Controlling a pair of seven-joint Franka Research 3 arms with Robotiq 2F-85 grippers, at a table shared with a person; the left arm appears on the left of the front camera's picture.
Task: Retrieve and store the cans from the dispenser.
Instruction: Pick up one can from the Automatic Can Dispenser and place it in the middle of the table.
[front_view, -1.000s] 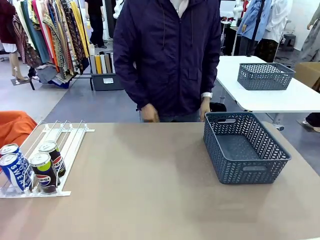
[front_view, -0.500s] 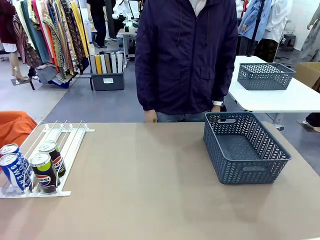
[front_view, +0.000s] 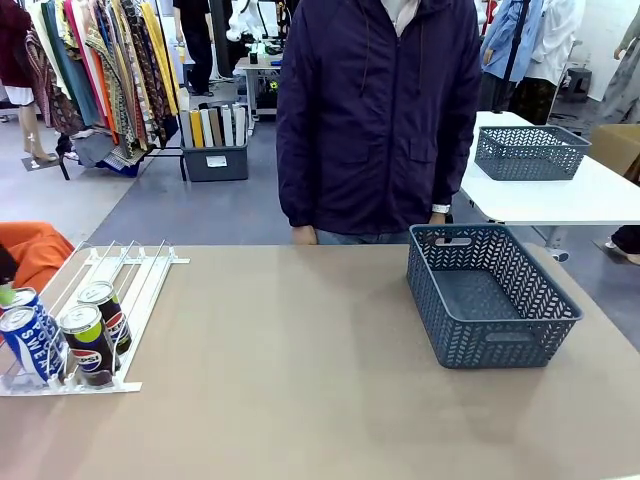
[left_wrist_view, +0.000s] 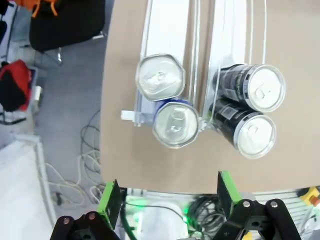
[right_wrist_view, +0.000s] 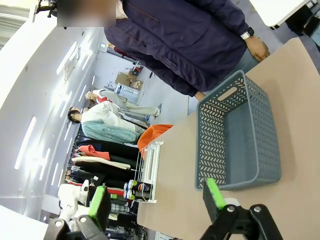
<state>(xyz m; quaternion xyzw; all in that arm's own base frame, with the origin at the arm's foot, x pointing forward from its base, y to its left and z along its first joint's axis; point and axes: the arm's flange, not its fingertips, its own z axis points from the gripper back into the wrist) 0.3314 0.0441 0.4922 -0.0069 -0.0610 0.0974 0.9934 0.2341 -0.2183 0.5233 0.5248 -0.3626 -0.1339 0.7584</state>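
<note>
Not much of the rack is easy to see from the front: the dispenser sits at the tabletop's left edge near the robot's-side corner, and its left lanes are cut off by the frame. Four cans are bunched at its low end against the stoppers. The front blue can hides most of the one behind it; I can read "SWEAT" down its side and nothing else. The two dark cans next to it have a yellow-green band and the round Pepsi logo, the small print is too tiny to read. Looking straight down from the left wrist you mostly get silver lids, so no labels on the blue pair there. The left gripper hangs above those cans with its claw spread wide, nothing in it. The right gripper is also wide apart and holding nothing, well apart from the rack, which is tiny and blurry from there. A dark grey lattice basket sits by the tabletop's right edge, toward the person's side, and its rim hides one hand of the person in the dark jacket behind it. Behind them are a clothes rack and a white side table with another basket.
</note>
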